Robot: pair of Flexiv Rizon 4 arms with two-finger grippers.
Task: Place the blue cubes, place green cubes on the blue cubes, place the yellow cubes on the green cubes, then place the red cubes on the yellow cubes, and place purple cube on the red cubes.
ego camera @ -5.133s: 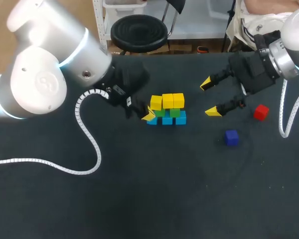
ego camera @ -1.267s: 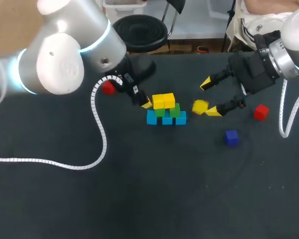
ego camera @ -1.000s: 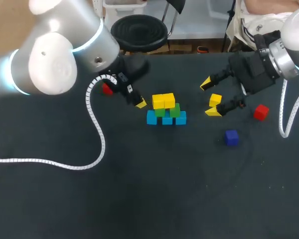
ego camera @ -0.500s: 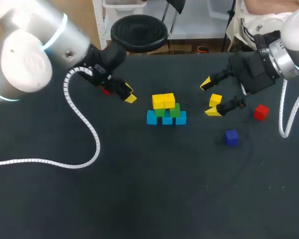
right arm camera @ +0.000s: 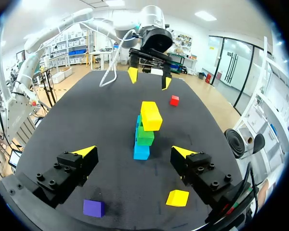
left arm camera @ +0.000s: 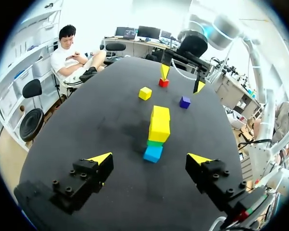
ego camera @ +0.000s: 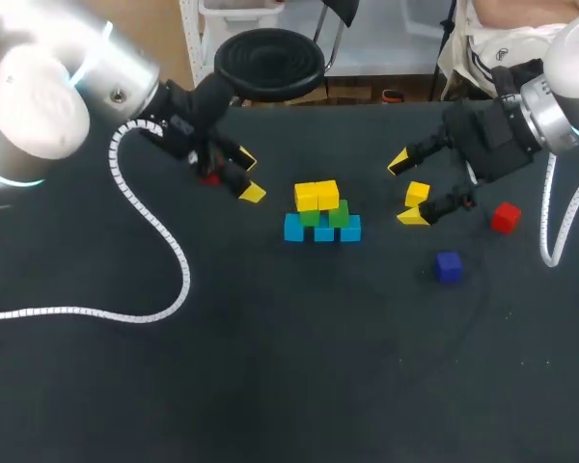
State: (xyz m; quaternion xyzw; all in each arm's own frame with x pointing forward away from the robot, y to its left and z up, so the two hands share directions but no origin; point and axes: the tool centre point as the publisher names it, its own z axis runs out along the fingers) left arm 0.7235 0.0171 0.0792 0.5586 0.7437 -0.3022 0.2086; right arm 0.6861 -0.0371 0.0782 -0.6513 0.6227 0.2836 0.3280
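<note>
Yellow cube (ego camera: 417,193) close beside released, empty right pincer (ego camera: 405,189), well apart from stack (ego camera: 322,212).

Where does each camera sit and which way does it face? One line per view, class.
Head view: above and behind the robot, looking down on the table; left arm and right arm enter from the sides.
Left wrist view: on the left arm, looking past its open jaws at the cube stack; right arm beyond.
Right wrist view: on the right arm, facing the stack oppositely; open jaws, left arm beyond.
Shared: both wrist views show the loose yellow cube.
</note>
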